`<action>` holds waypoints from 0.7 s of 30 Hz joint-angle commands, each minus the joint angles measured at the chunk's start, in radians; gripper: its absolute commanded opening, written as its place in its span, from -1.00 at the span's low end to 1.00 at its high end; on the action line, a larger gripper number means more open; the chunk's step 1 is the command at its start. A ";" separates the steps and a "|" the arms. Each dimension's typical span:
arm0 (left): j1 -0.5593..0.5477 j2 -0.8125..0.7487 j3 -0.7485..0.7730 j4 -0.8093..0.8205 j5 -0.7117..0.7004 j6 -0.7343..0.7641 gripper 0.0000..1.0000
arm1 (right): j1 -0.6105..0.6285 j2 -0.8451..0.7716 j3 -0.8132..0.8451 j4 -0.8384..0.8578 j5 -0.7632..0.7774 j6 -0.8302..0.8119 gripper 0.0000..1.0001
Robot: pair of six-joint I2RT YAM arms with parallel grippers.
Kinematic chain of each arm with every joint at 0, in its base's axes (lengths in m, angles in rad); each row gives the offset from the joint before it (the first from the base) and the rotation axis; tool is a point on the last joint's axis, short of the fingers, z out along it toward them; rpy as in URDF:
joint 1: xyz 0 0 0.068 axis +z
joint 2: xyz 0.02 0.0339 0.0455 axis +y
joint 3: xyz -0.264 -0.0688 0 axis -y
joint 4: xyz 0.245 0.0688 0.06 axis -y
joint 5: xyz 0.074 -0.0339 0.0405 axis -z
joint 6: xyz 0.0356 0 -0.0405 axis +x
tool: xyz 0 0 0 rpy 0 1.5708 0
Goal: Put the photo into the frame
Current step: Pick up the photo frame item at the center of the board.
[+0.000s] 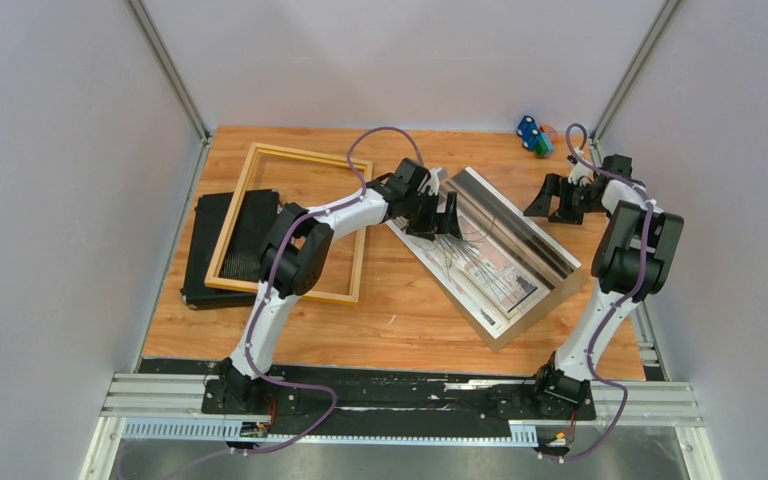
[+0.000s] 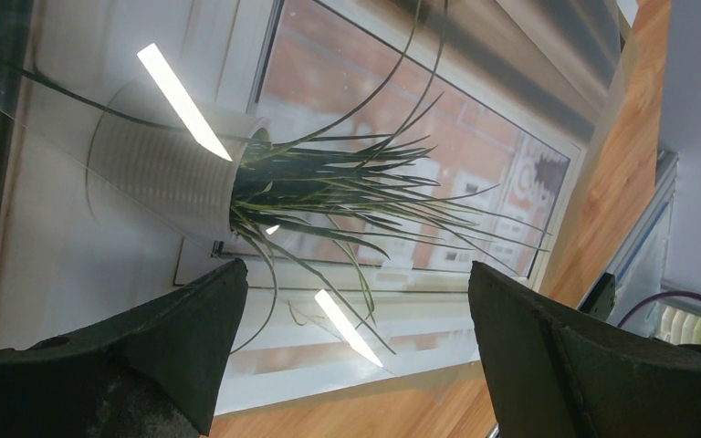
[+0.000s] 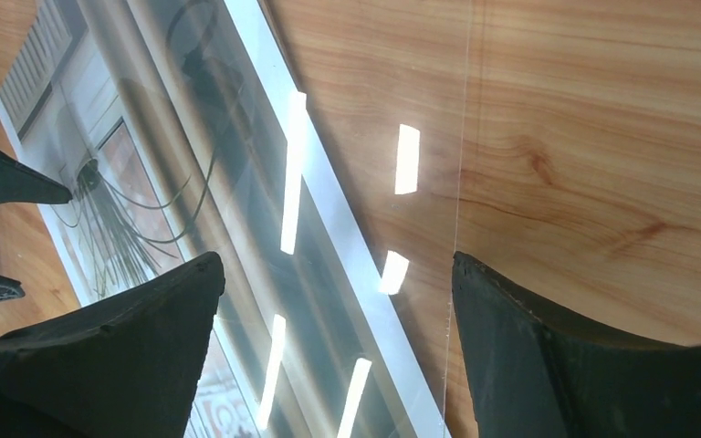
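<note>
In the overhead view no brand or label is seen that can be read. Two arms are counted. The left arm point(image 1: 305, 240) is stretched forward and to the right across the frame point(image 1: 252, 150), so that the left gripper point(image 1: 442, 218) is held over the far-left end of the photo point(image 1: 505, 270). The right arm point(image 1: 640, 240) is folded back, with the right gripper point(image 1: 555, 207) held over the table point(image 1: 400, 320) just beside the photo's far-right edge. One photo is seen, laid flat and slantwise right of centre, outside the frame and apart from it. One frame is laid to the left, its left rail over one black case point(image 1: 222, 250). A small cluster of blue and green objects point(image 1: 533, 135) is seen at the far right corner. In the left wrist view the left gripper point(image 2: 356, 274) is spread wide with nothing held, above the printed potted plant. Marks like lettering are seen in the print's window, too blurred to be read. In the right wrist view the right gripper point(image 3: 336, 260) is likewise spread wide and empty, and a clear sheet point(image 3: 420, 109) is seen laid over the photo point(image 3: 128, 182) and reaching past it onto the wood.
</note>
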 commanded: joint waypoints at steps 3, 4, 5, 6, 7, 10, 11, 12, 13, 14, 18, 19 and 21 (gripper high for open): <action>-0.011 0.058 -0.028 -0.014 -0.007 0.007 1.00 | 0.012 -0.123 0.022 -0.123 -0.219 0.027 0.80; -0.010 0.055 -0.030 -0.013 -0.006 0.008 1.00 | 0.009 -0.143 0.017 -0.130 -0.237 0.028 0.80; -0.010 0.052 -0.038 -0.012 -0.006 0.009 1.00 | 0.007 -0.157 0.010 -0.136 -0.251 0.028 0.80; -0.009 0.048 -0.042 -0.008 -0.005 0.010 1.00 | 0.006 -0.173 0.004 -0.143 -0.259 0.026 0.80; -0.009 0.043 -0.048 -0.005 -0.005 0.012 1.00 | 0.006 -0.188 -0.005 -0.150 -0.267 0.021 0.80; -0.009 0.035 -0.057 -0.002 -0.006 0.021 1.00 | 0.006 -0.230 -0.028 -0.177 -0.291 0.000 0.79; -0.008 0.030 -0.062 0.000 -0.005 0.023 1.00 | 0.003 -0.242 -0.034 -0.186 -0.300 -0.006 0.79; -0.008 0.027 -0.065 0.000 -0.005 0.027 1.00 | 0.003 -0.253 -0.039 -0.196 -0.309 -0.011 0.78; -0.008 0.022 -0.072 0.003 -0.005 0.030 1.00 | 0.000 -0.263 -0.044 -0.205 -0.316 -0.019 0.78; -0.008 0.019 -0.075 0.004 -0.005 0.037 1.00 | -0.001 -0.271 -0.048 -0.214 -0.321 -0.028 0.77; -0.006 0.001 -0.101 0.012 -0.009 0.056 1.00 | -0.005 -0.289 -0.060 -0.268 -0.341 -0.082 0.75; -0.005 -0.004 -0.109 0.016 -0.010 0.059 1.00 | -0.007 -0.290 -0.062 -0.282 -0.352 -0.098 0.74; -0.003 -0.013 -0.118 0.019 -0.013 0.065 1.00 | -0.010 -0.292 -0.064 -0.308 -0.372 -0.125 0.73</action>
